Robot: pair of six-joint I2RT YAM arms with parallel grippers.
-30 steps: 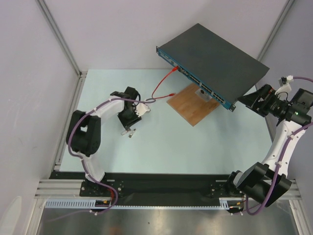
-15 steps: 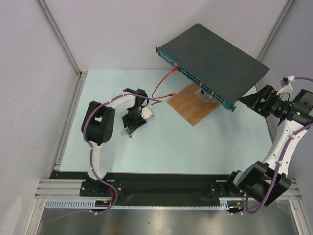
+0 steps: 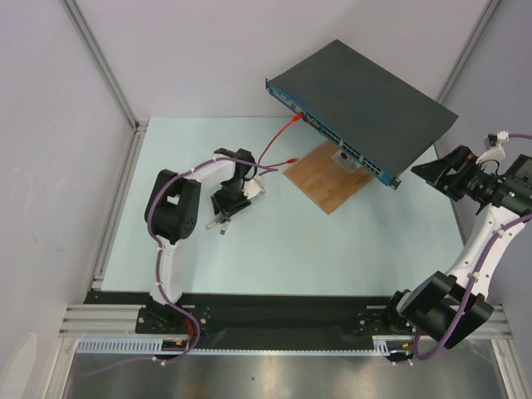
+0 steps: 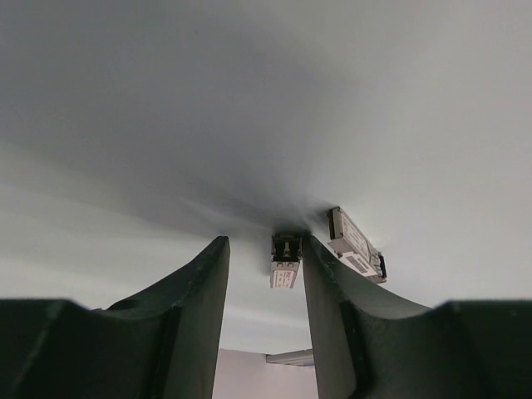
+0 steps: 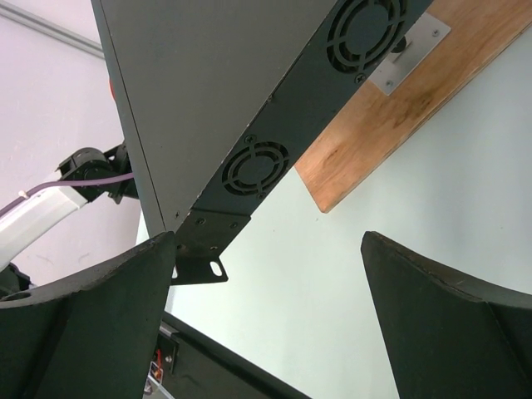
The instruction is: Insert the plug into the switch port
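No legible text, brand or number in any view. The large flat dark grey-black rectangular metal switch box [image 3: 366,96] has tiny pale markings along the port rows on its blue front edge, too small to read from the top view. The small silver-grey rectangular module [image 4: 356,247] in the left wrist view carries a label-like patch, but it's blurred and unreadable.
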